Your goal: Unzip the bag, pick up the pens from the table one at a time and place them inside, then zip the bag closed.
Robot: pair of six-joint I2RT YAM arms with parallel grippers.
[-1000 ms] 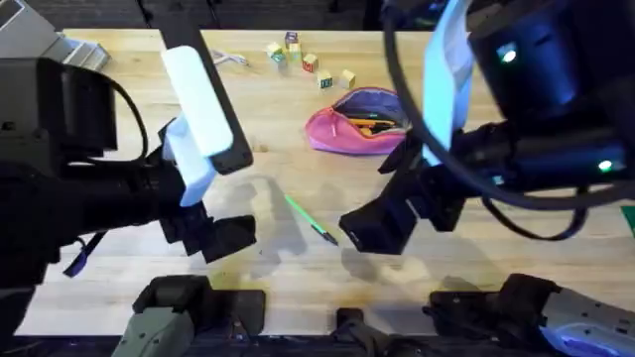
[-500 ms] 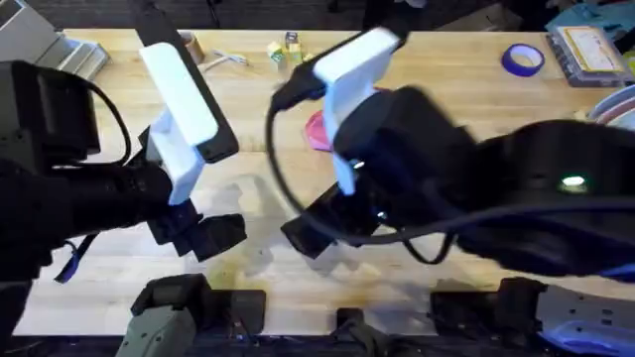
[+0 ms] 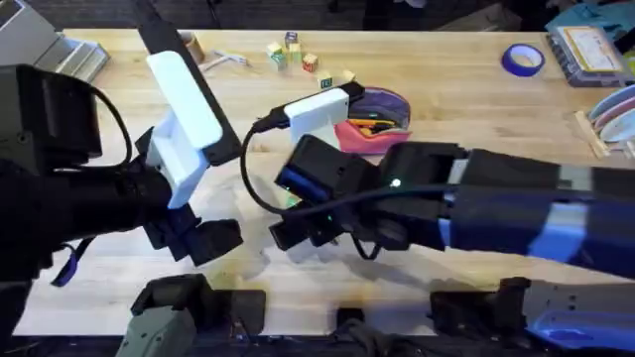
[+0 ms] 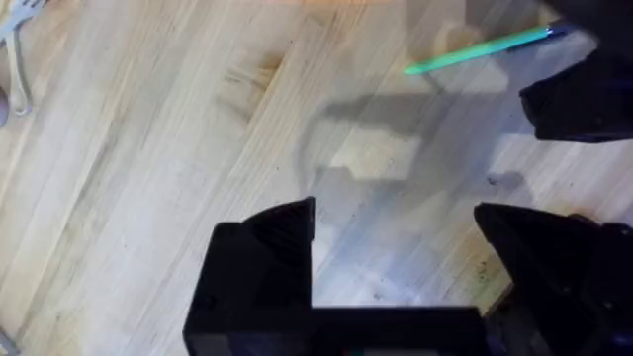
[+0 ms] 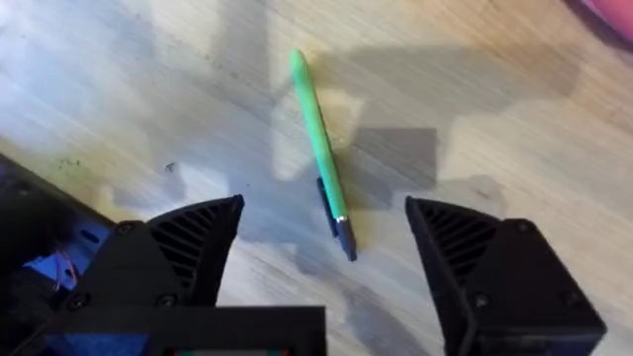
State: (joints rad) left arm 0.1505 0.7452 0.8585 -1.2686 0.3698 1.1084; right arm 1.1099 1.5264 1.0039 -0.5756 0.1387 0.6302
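Note:
The pink bag [image 3: 369, 134] lies open at the table's far middle, its purple lining showing, with some small items inside. A green pen [image 5: 318, 158] with a dark tip lies flat on the wood table [image 3: 466, 109]. My right gripper [image 5: 326, 247] hangs open just above the pen, one finger on each side of its dark-tipped end, not touching it. In the overhead view the right arm reaches across the middle, and its gripper [image 3: 298, 226] covers the pen. My left gripper [image 4: 396, 237] is open over bare wood at the near left, with the green pen [image 4: 485, 47] farther off.
Small wooden blocks [image 3: 296, 55] sit behind the bag. A blue tape roll [image 3: 523, 59], a tray [image 3: 593, 48] and plates [image 3: 617, 107] are at the far right. A grey object [image 3: 45, 45] is at the far left corner.
My right arm has swung left and toward the near edge, away from the bag, and now hovers over the green pen. The left arm has hardly moved.

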